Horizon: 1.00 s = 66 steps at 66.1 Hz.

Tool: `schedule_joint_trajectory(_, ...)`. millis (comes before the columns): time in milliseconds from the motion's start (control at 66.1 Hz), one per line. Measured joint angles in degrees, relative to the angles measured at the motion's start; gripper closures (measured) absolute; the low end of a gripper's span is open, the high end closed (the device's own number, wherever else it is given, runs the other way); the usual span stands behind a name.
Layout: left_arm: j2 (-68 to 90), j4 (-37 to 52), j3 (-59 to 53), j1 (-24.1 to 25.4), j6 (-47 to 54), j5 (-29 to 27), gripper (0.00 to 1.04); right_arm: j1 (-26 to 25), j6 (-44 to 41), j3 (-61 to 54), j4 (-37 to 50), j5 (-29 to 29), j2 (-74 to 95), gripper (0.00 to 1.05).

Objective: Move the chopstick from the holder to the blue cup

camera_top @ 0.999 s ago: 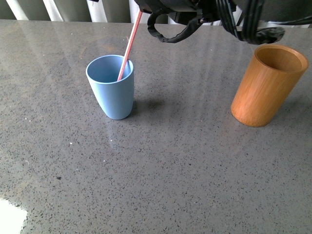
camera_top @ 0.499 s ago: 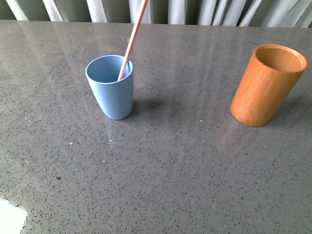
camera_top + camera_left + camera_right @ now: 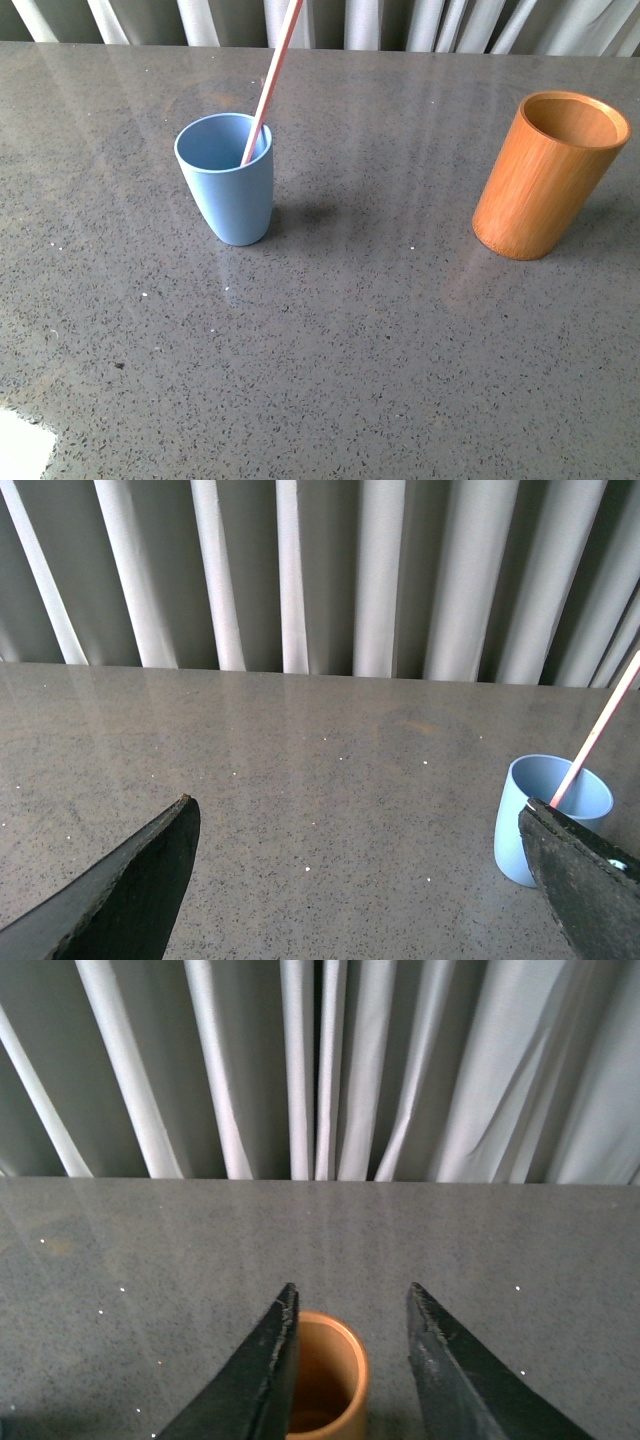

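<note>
Chopstick (image 3: 268, 82) rests in blue cup (image 3: 230, 185), leaning toward 1 o'clock; holder (image 3: 545, 175) empty at 3 o'clock. Left jaws spread, right jaws closing, both holding nothing. Transfer looks done; retreat clear of stick.

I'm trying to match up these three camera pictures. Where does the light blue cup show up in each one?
Front view: the blue cup stands left of centre on the grey table, the chopstick leaning in it.
Left wrist view: it is at the right edge, partly behind one dark finger.
Right wrist view: not in it; only the holder shows.
Shared landmark: the white curtain behind the table.
</note>
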Motion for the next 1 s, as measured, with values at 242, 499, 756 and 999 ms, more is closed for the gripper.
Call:
schedule_joint_trajectory(242, 0.00, 0.00, 0.00, 0.00, 0.00, 0.00, 0.09, -4.09, -0.70, -7.76, -0.33, -4.04, -8.07, 1.03)
schedule_joint_trajectory(499, 0.00, 0.00, 0.00, 0.00, 0.00, 0.00, 0.09, -7.06, -0.72, -12.79, -3.34, -6.80, -15.93, 1.03)
schedule_joint_trajectory(756, 0.00, 0.00, 0.00, 0.00, 0.00, -0.02, 0.09, -12.90, -0.74, -16.39, -9.16, -12.33, -25.35, 1.03)
schedule_joint_trajectory(999, 0.00, 0.00, 0.00, 0.00, 0.00, 0.00, 0.09, -12.94, -0.74, -18.80, -10.73, -12.66, -30.40, 1.03)
